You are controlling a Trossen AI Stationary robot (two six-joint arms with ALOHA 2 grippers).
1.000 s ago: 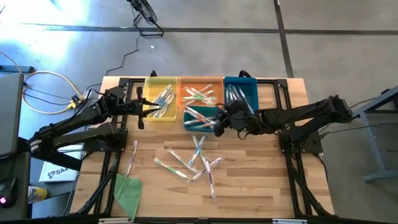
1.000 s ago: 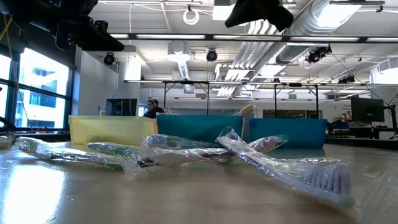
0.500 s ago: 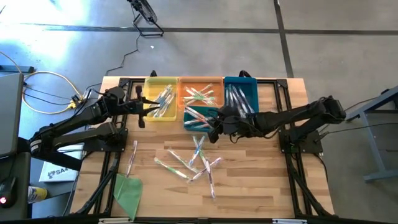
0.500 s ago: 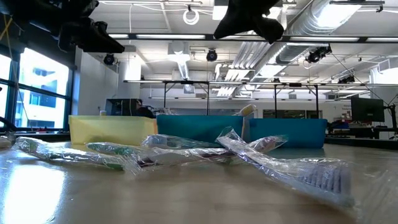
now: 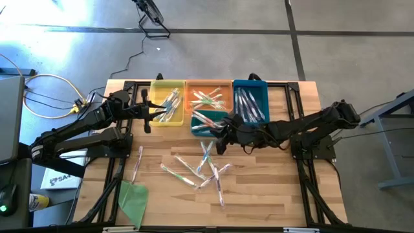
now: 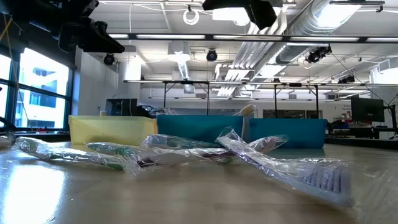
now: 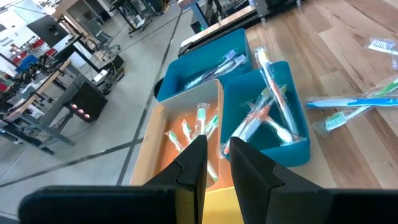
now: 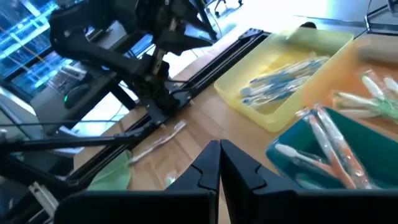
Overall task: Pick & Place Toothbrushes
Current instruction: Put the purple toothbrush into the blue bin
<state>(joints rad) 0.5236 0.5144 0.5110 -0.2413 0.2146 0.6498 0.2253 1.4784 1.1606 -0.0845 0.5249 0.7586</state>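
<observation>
With my right gripper (image 5: 218,144) at mid-frame, fingers pressed together and empty, I judged the next step: spreading them over the loose toothbrushes (image 5: 200,169).

Clear-wrapped toothbrush (image 6: 311,171) at four o'clock in the low view, blurred, its tip short of the edge.
</observation>
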